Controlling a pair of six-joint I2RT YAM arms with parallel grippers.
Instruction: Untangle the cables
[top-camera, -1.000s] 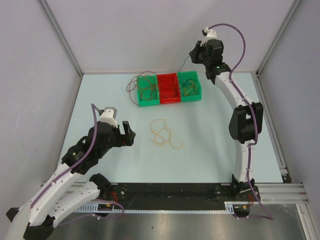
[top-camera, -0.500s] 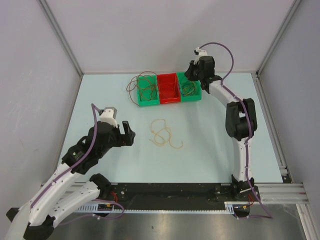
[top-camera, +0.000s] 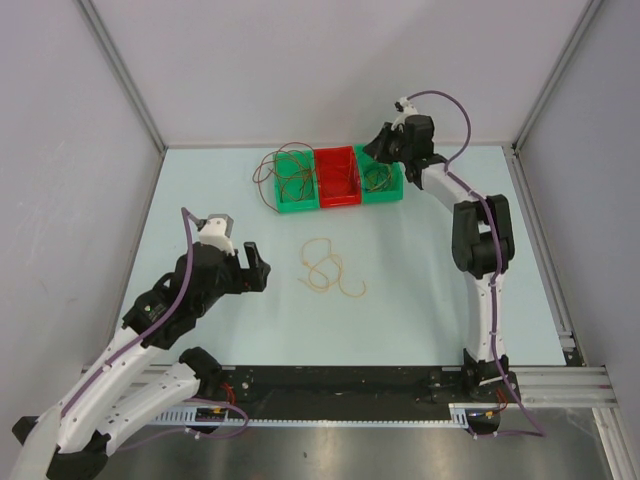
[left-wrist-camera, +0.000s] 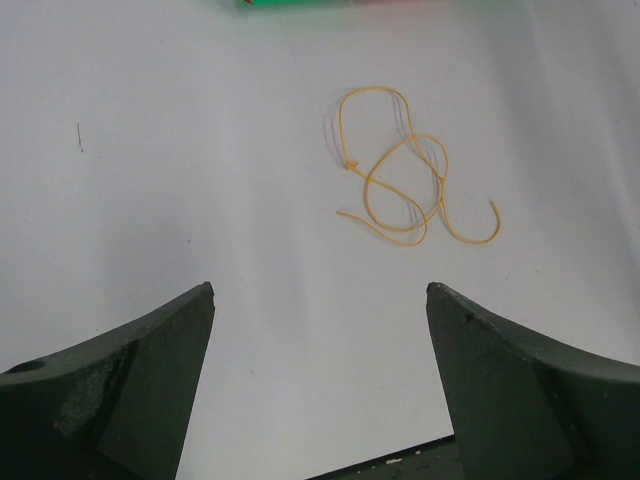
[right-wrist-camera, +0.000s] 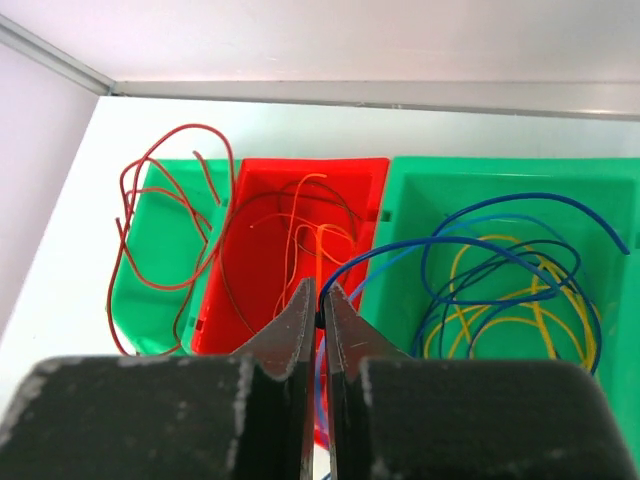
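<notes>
1. right gripper (right-wrist-camera: 322, 305): jaws together, clamped on the blue cable (right-wrist-camera: 530, 196) right at the tips (a blue strand also shows in the slit lower down).
2. Key relation: from the pinch, the blue cable runs ahead and to the gripper's right. It arcs into the right green bin (right-wrist-camera: 430, 195), where its loops sit tangled with the yellow cables (right-wrist-camera: 500, 300). The loops' long axis runs across the gripper, left to right. My read is that any pull should go away from that bin.
3. In the way: the red bin (right-wrist-camera: 310, 160) is dead ahead of the tips, with orange cables (right-wrist-camera: 300, 235) inside. The left green bin (right-wrist-camera: 150, 290) is ahead-left, with red cables (right-wrist-camera: 150, 170) spilling over its rim. Risk: the yellow drags out with the blue.
4. left gripper (left-wrist-camera: 320, 290): jaws wide apart, holding nothing, over the surface (left-wrist-camera: 150, 150). The loose orange cable (left-wrist-camera: 410, 165) lies ahead and slightly right of it, looped over itself.
5. The right arm is at the bins. The left arm is nearer the loose cable.
</notes>
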